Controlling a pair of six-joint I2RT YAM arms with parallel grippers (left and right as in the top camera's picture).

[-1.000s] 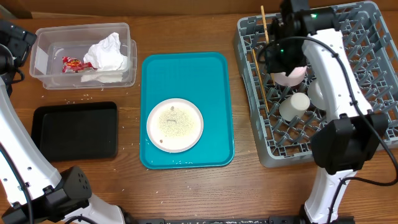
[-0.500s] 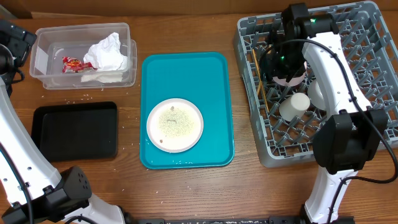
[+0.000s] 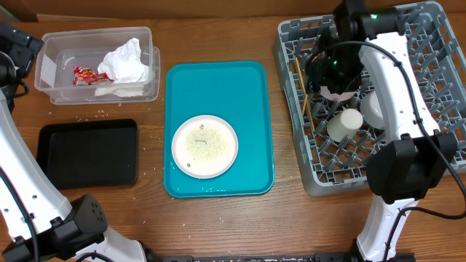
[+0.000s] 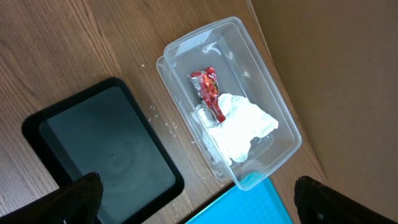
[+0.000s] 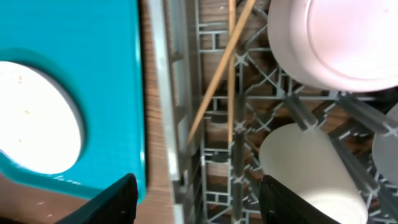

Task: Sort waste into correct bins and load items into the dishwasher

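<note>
My right gripper [image 5: 196, 202] hangs open and empty over the left side of the grey dish rack [image 3: 435, 149], the dishwasher. The wooden chopsticks [image 5: 231, 68] lie loose on the rack's grid just ahead of its fingers. Beside them in the rack are the pale-pink bowl [image 5: 339, 43] and the white cup [image 5: 308, 168]. The white plate [image 3: 204, 145], strewn with rice, rests on the teal tray [image 3: 218, 84]. The clear tub [image 4: 283, 134] holds white napkins [image 4: 245, 124] and a red wrapper [image 4: 210, 93]. My left gripper [image 4: 199, 202] hovers open beside the clear tub.
Loose rice grains [image 3: 93, 114] are scattered on the wooden table between the tub and the black tray. A pale round dish [image 3: 370, 108] sits in the rack behind the cup. My right arm [image 3: 393, 65] crosses the rack's middle.
My right gripper has opened and let go of a chopstick, which now lies in the rack with the other one. The left arm has not moved.
</note>
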